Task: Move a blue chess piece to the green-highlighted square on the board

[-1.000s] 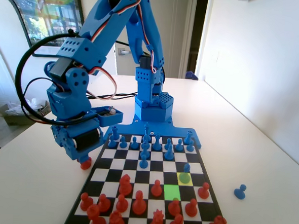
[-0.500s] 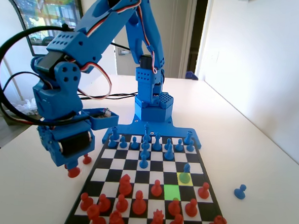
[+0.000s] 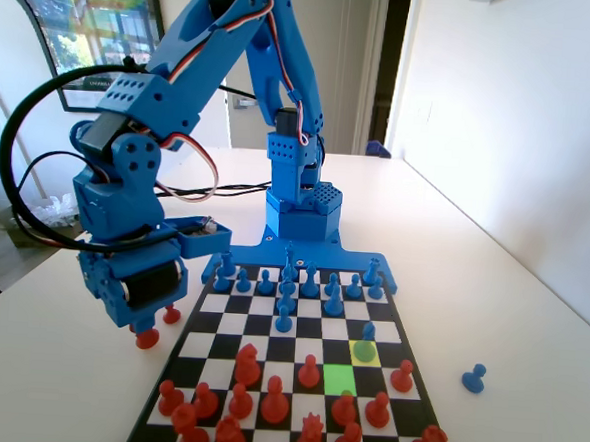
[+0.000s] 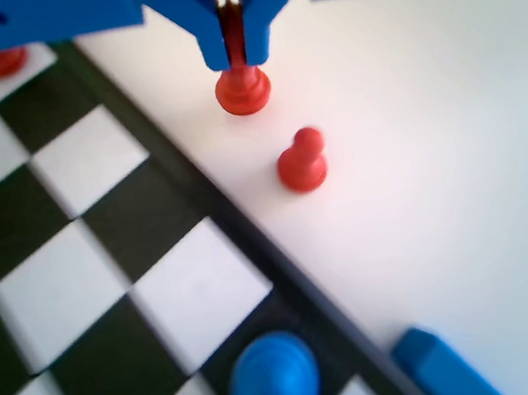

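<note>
In the fixed view my gripper hangs over the table just left of the board, shut on a red pawn. The wrist view shows the same: the gripper has its jaws closed on the head of the red pawn, whose base is at or just above the white table. A blue chess piece stands on the yellow square, and the green-highlighted square lies in front of it, bare. The gripper is far to the left of both.
A second red pawn stands on the table beside the held one. Another blue pawn stands off the board at the right. Red pieces crowd the near rows, blue pieces the far rows.
The gripper has shifted a little, still off the board's edge, carrying the red pawn, and the second red pawn on the table has come into sight. In the last half second it barely moved.
</note>
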### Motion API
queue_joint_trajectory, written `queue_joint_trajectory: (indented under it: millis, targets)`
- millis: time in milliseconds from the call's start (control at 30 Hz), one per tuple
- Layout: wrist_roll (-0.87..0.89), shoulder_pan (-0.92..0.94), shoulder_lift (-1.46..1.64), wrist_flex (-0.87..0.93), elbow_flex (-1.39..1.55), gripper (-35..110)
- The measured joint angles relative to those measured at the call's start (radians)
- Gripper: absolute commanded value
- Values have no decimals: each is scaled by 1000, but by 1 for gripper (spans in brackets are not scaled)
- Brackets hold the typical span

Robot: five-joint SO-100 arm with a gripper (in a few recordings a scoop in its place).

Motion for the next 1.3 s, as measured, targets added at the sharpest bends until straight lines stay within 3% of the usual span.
queue_joint_trajectory:
  millis: [533, 767, 1300]
  targets:
    - [-15, -3, -12, -55, 20, 14]
    - [-17, -3, -12, -51, 20, 12]
    - [69, -66, 138, 307, -121, 8]
